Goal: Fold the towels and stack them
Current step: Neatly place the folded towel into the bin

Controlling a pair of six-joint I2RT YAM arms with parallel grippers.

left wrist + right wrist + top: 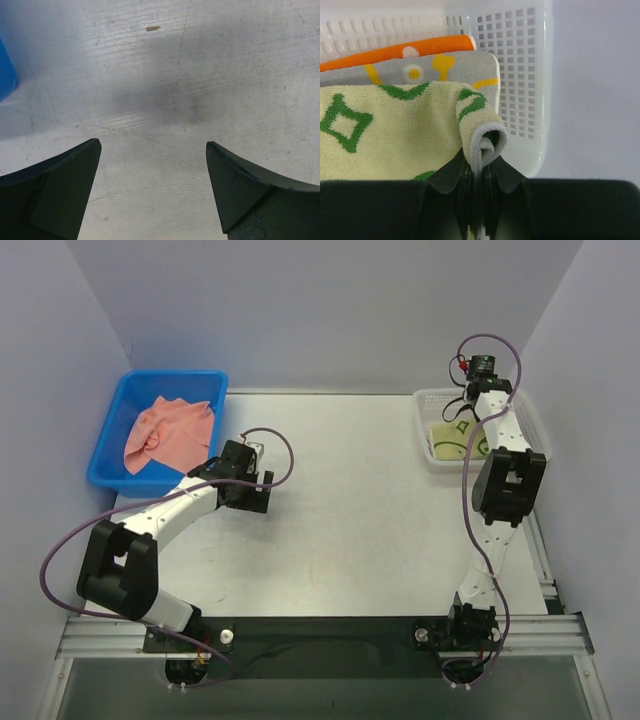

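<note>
The right gripper (480, 170) is pinched shut on a rolled corner of the green towel (385, 130). The towel spreads away to the fingers' left, on top of a grey towel (470, 67) and an orange towel (395, 52) in the basket (520, 75). It looks soft, light and limp, so it will likely sag from one corner; a hem grip suits it. The left gripper (154, 150) has its fingers apart over bare table (200, 75), with the pink towel (165, 430) crumpled in the bin (108, 445) to their left.
</note>
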